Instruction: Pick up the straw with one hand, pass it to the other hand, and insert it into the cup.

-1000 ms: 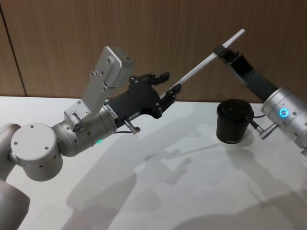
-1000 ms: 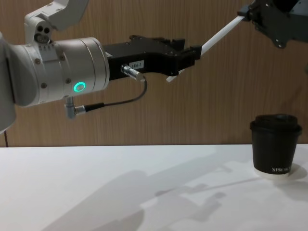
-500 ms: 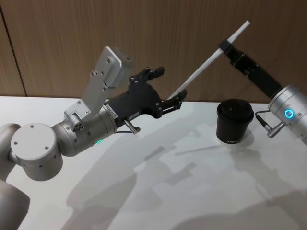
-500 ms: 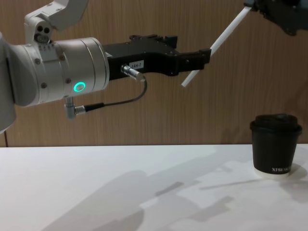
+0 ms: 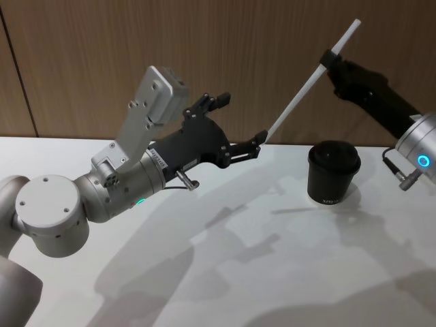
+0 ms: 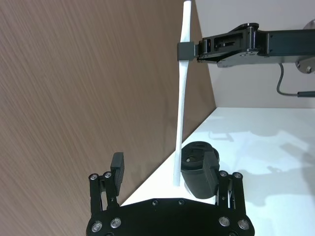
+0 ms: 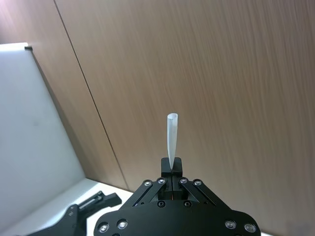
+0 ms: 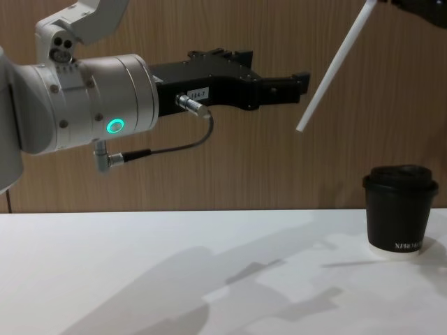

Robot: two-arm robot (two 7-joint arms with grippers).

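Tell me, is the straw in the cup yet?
Not yet. The handover looks done: the right tool grips the straw, and the left tool is open, clear of it. The straw hangs tilted in the air. Still to do: pushing it into the cup.

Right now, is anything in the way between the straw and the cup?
Nothing visible is. The right tool holds the straw tilted in the air, its lower end higher than the cup and to its left, with only air between. The open left tool is on the other side of the straw, away from the cup.
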